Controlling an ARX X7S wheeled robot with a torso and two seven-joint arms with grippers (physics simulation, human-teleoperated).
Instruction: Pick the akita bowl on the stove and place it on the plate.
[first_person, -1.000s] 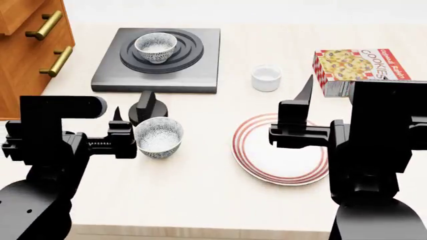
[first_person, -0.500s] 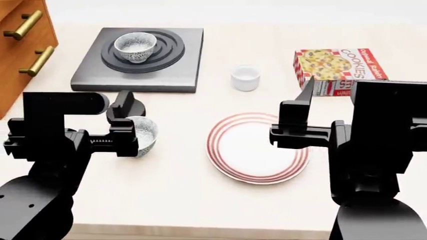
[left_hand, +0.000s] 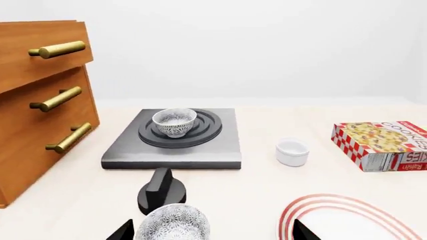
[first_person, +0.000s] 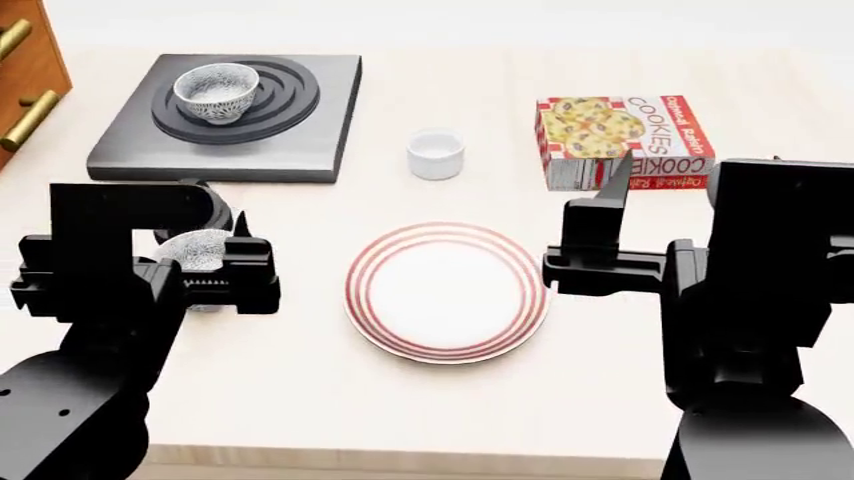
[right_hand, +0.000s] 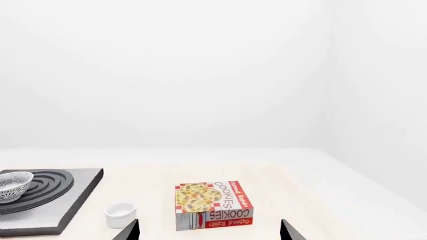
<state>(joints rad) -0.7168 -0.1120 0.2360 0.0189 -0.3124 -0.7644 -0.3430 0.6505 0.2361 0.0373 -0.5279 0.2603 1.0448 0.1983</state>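
Note:
The akita bowl (first_person: 215, 92) stands upright on the black ring burner of the stove (first_person: 134, 150), far left on the table; the left wrist view shows the bowl (left_hand: 175, 121) well ahead of my left gripper (left_hand: 212, 232). That gripper is open, with nothing held. The red-ringed white plate (first_person: 447, 290) lies bare mid-table between my two arms. My right gripper (right_hand: 209, 231) is open and hovers above the table to the right of the plate, holding nothing.
A second patterned bowl (left_hand: 173, 227) sits just ahead of my left gripper, beside the black knob (left_hand: 161, 190). A small white cup (first_person: 435, 153) and a cookies box (first_person: 621, 138) lie beyond the plate. A wooden drawer cabinet (left_hand: 40, 105) borders the stove's left.
The head view has swung right, so stove, bowls, plate and box all slid left in the picture. Both arms keep their pose and both grippers stay open.

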